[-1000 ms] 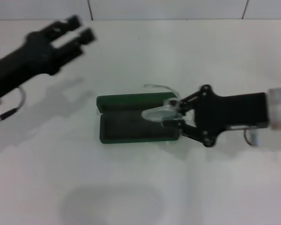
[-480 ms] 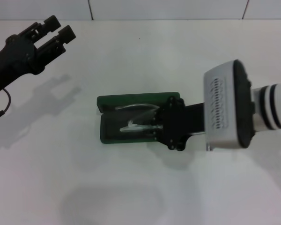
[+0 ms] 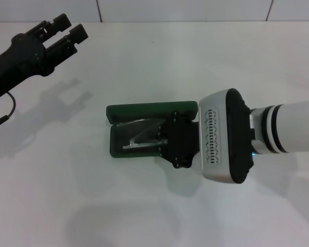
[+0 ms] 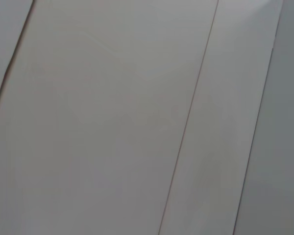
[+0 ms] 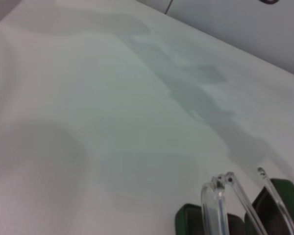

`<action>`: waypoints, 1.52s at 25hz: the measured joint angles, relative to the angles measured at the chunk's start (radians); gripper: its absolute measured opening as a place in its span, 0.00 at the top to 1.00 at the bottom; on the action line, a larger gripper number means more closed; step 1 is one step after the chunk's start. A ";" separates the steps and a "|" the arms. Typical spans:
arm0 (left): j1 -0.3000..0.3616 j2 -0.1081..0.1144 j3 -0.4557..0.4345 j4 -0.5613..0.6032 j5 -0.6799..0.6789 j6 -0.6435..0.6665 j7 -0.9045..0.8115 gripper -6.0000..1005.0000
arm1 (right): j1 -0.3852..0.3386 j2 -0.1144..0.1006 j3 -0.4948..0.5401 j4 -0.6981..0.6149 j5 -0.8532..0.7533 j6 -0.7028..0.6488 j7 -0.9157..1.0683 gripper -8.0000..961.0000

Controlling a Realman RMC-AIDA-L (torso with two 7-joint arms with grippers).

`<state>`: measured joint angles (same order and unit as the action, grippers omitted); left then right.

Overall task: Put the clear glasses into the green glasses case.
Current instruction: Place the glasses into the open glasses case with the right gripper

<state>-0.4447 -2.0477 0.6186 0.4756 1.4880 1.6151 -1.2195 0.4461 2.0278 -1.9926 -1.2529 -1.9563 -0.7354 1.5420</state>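
The green glasses case (image 3: 150, 110) lies open at the table's middle, lid folded back, dark tray (image 3: 121, 145) toward me. The clear glasses (image 3: 140, 135) rest tilted inside the tray, their thin arms reaching toward the lid. My right gripper (image 3: 164, 142) hangs over the tray's right end, shut on the glasses' right end. In the right wrist view the clear glasses (image 5: 216, 204) stick up close to the camera above the green glasses case (image 5: 190, 219). My left gripper (image 3: 67, 30) hovers at the far left, open and empty, well away from the case.
A white table (image 3: 144, 206) carries only the case. A tiled wall (image 3: 185, 9) runs along the back edge. The left wrist view shows just pale wall panels (image 4: 112, 117).
My right arm pushed left and turned its wrist over, lowering the glasses from above the case's right end into the tray. The left arm stayed at the far left.
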 joint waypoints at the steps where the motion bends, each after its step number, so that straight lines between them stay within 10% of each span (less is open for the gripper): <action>1: 0.000 0.000 0.000 0.000 0.000 0.000 0.000 0.41 | 0.003 0.000 -0.006 0.002 -0.007 0.009 0.005 0.87; 38: -0.012 -0.003 0.000 0.000 0.020 -0.002 0.000 0.42 | 0.010 0.000 -0.081 0.030 -0.108 0.129 0.067 0.87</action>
<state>-0.4564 -2.0509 0.6182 0.4755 1.5082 1.6136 -1.2195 0.4563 2.0278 -2.0740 -1.2230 -2.0639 -0.6069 1.6091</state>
